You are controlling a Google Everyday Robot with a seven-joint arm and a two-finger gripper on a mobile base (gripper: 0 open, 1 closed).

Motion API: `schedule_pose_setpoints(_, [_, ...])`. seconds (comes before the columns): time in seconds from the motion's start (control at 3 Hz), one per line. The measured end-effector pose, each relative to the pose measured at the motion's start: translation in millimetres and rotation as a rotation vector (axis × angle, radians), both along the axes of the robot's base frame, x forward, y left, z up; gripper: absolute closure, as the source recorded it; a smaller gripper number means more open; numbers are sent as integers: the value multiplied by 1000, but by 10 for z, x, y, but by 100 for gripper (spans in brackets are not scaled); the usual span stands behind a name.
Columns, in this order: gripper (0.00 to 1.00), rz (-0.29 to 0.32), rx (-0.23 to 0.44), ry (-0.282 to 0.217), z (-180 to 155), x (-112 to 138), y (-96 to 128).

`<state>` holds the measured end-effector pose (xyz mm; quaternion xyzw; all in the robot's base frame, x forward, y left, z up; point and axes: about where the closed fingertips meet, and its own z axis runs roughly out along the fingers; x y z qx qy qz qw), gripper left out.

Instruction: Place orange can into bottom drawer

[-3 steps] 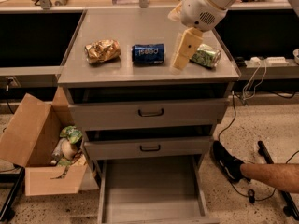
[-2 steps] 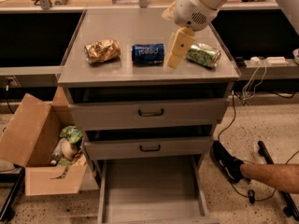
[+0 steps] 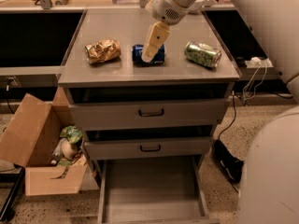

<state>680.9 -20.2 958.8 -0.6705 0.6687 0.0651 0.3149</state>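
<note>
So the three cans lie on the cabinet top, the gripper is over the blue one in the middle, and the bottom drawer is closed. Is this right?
One thing is wrong: the bottom drawer is open, not closed; the camera view shows it pulled out. The rest holds: the orange can, the blue can and the green can lie on the cabinet top, and the gripper is over the blue can.

Angled down and slightly leftward, tan two-finger gripper (image 3: 149,54), hanging at upper centre of view. Directly above the jaws, white rounded wrist housing (image 3: 172,6). Up and right of them, thick white arm (image 3: 261,22) reaching in from the right edge.
</note>
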Motion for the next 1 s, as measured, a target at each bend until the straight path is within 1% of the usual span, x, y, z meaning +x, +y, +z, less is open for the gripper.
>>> schedule_pose_setpoints(0.67, [0,31,49,-6,-224,418,590])
schedule_pose_setpoints(1.0, [0,47,64,-11,-327,607,815])
